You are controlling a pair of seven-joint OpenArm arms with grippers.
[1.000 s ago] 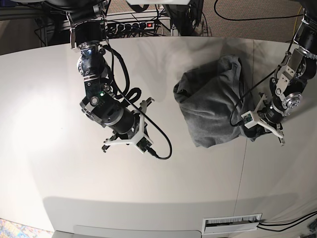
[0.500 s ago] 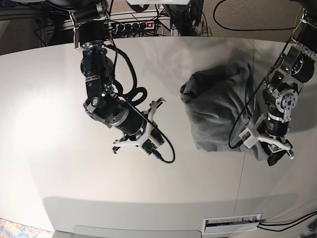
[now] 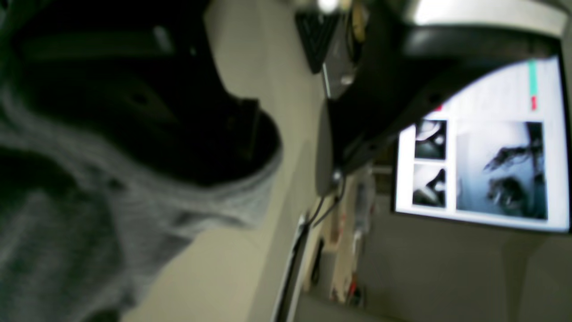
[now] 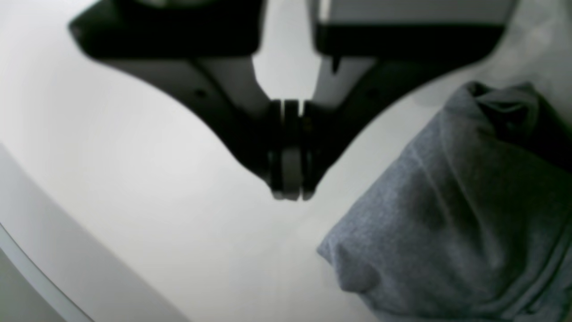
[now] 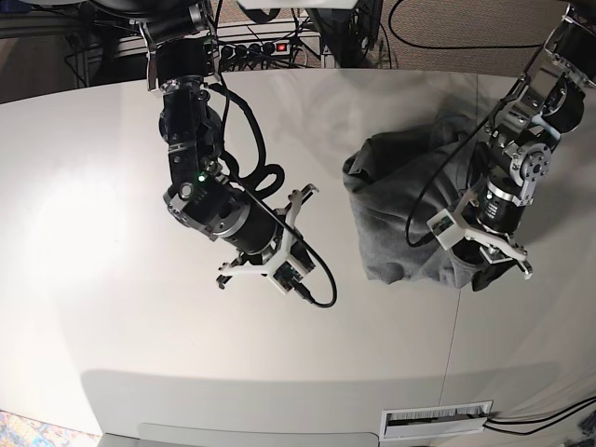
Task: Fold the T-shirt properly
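Observation:
The heather-grey T-shirt (image 5: 405,200) lies crumpled in a heap on the white table (image 5: 93,279), right of centre. My left gripper (image 5: 486,268) is at the heap's lower right corner. In the left wrist view its dark finger (image 3: 187,116) has grey T-shirt cloth (image 3: 111,214) wrapped under it, but the gripper is open. My right gripper (image 5: 284,244) hovers over bare table to the left of the T-shirt. In the right wrist view its fingertips (image 4: 288,188) are pressed together and empty, with the T-shirt (image 4: 456,214) close by at the lower right.
A power strip (image 5: 250,48) and cables lie beyond the table's far edge. A lit monitor (image 3: 478,143) stands off the table on the left arm's side. A vent slot (image 5: 436,420) sits at the near edge. A black cable (image 5: 321,279) loops from the right wrist.
My left gripper swung up and then inward along the T-shirt's lower right corner, and the heap shifted slightly right. My right arm moved right and nearer to the T-shirt.

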